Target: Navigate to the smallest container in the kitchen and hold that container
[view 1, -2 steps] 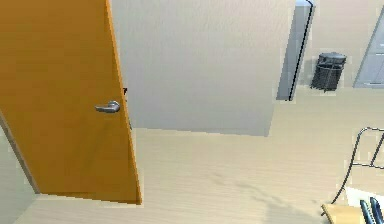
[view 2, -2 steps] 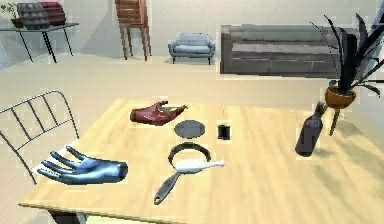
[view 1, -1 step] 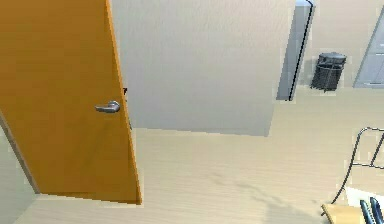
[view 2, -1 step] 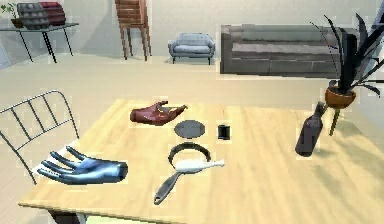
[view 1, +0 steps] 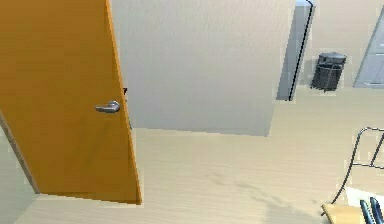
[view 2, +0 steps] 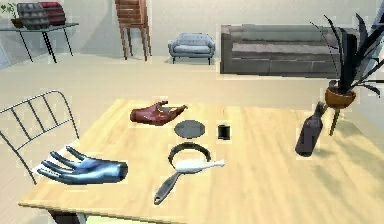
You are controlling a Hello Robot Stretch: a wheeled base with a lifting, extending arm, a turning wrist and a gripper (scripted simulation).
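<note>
An orange door point(view 1: 70, 100) with a metal handle point(view 1: 108, 106) stands at the forward view's left against a pale wall. Past a doorway at the right, a dark bin point(view 1: 328, 71) sits on the floor. In the arm side view a wooden worktop point(view 2: 260, 170) carries a blue hand sculpture point(view 2: 85, 168), a reddish-brown hand sculpture point(view 2: 157, 112), a dark round disc point(view 2: 190, 128) with a small black block point(view 2: 224, 131) just beside it, a pan point(view 2: 188, 155) with a dark grey handle, a dark bottle point(view 2: 311, 130) and a potted plant point(view 2: 340, 97). A wire chair point(view 2: 40, 120) stands at the worktop's left. Farther off are a grey sofa point(view 2: 275, 48), a grey armchair point(view 2: 192, 45) and a wooden chair point(view 2: 132, 25).
</note>
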